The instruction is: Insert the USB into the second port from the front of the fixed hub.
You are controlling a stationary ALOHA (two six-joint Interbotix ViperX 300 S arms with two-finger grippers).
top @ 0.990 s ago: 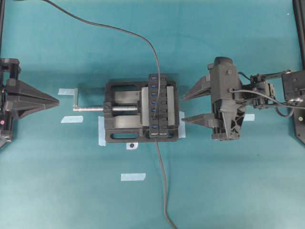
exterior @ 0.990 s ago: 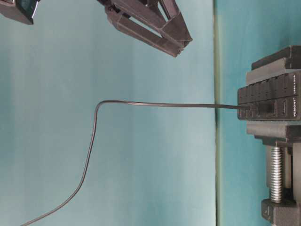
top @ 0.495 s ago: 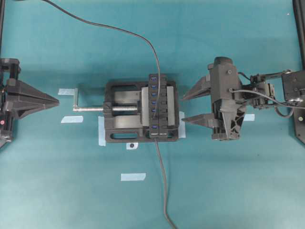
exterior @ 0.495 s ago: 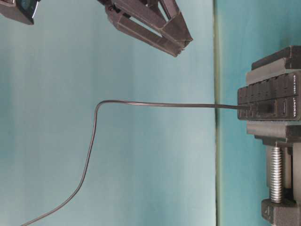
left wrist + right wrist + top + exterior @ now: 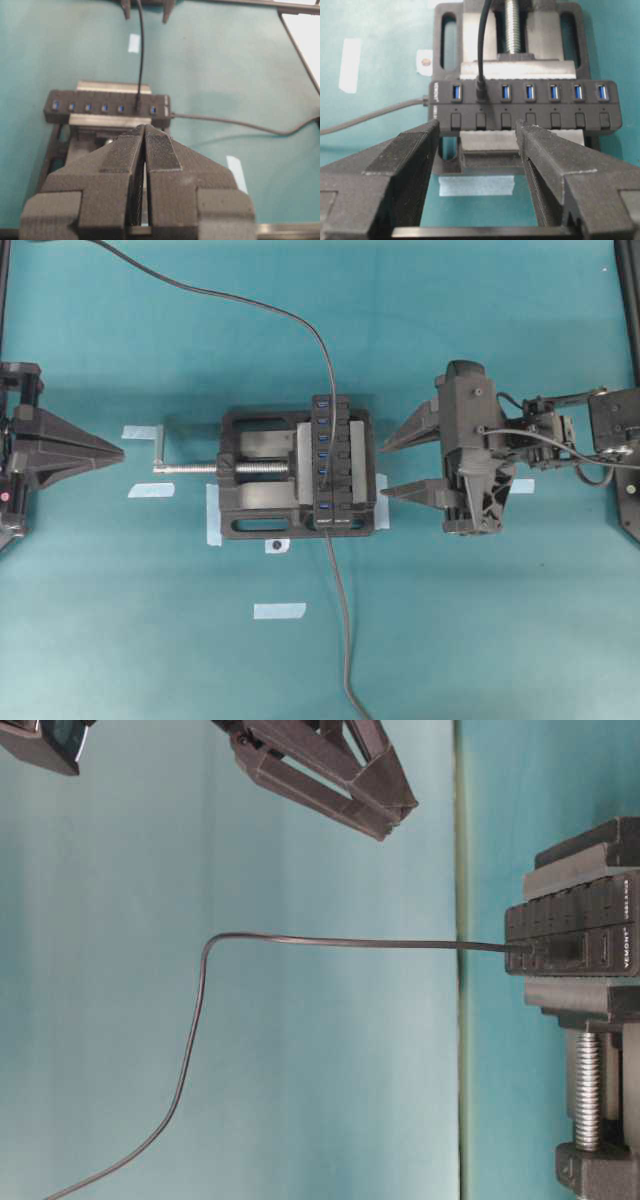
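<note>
Seven ports line the fixed hub (image 5: 525,106), clamped in the bench vise (image 5: 255,490) mid-counter; its end label reads "VEMONT". The USB (image 5: 481,93) sits plugged into the second port. My right jaws (image 5: 477,172) stand apart, empty; my left jaws (image 5: 145,165) are pressed together.

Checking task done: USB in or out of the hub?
In. USB sits in the hub's second port; right gripper open, clear.

Left tool (image 5: 144,131) closed, empty, foreground. USB (image 5: 138,106) plugged into the fixed hub (image 5: 107,106), second port from right end; vise (image 5: 75,137) clamps hub on teal worktop (image 5: 60,50).
</note>
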